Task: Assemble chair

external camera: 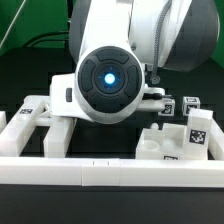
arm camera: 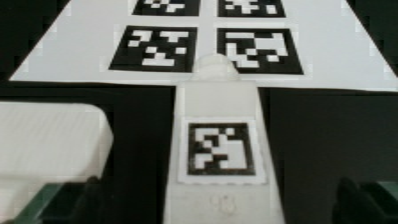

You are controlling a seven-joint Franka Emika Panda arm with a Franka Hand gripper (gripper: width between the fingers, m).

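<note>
In the wrist view a narrow white chair part (arm camera: 219, 110) with one black-and-white tag lies lengthwise between my fingers, its far end touching the marker board (arm camera: 71, 50). My gripper (arm camera: 217, 206) is open and straddles the near end of this part, with a dark gap on each side. The dark fingers (arm camera: 57, 202) show only at the frame's edge. A flat white chair slab (arm camera: 50, 140) lies beside the part. In the exterior view the arm's round white hand (external camera: 108, 82) faces the camera and hides the fingers and the narrow part.
In the exterior view a white tagged block (external camera: 196, 136) stands at the right, with two small tagged blocks (external camera: 166, 108) behind it. A white frame-like part (external camera: 35, 122) lies at the left. A long white border rail (external camera: 110, 172) runs along the front.
</note>
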